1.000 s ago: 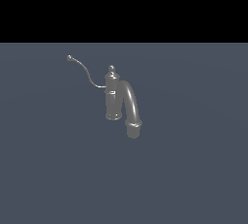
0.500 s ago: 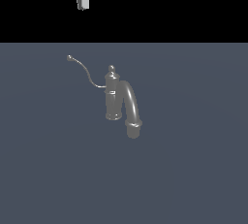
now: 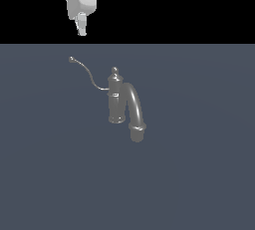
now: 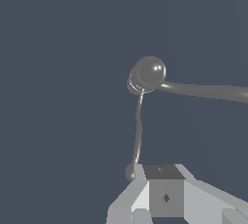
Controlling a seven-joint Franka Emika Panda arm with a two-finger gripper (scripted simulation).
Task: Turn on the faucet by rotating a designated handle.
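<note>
The handle [image 3: 88, 76], a long thin grey S-curved wire lever ending in a tiny ball tip [image 3: 71, 59], is sitting below the white Panda gripper [image 3: 81, 31] and slightly toward the exterior view's left of it, well apart vertically. The gripper is hanging over the far part of the flat slate-grey floor [image 3: 199, 184]; nothing is in its grasp. I cannot tell how wide the jaws are standing: the fingers are overlapping in the exterior view and the wrist view is cropping them.

The lever's long axis is running from the ball tip, out toward the floor's far edge on the exterior view's left, back and down to the upright cylindrical post of the small grey metallic faucet [image 3: 115, 97], which is standing mid-floor. In the wrist view the handle [image 4: 138, 126] is stretching straight away from the gripper body to the knob top [image 4: 149, 72], so the hand is lining up with the lever's free end. The thick arched spout [image 3: 134, 109] is curving off the opposite side, toward the exterior view's right.

My read: the next move needs a descent onto the ball end, then a sideways push about the post.
</note>
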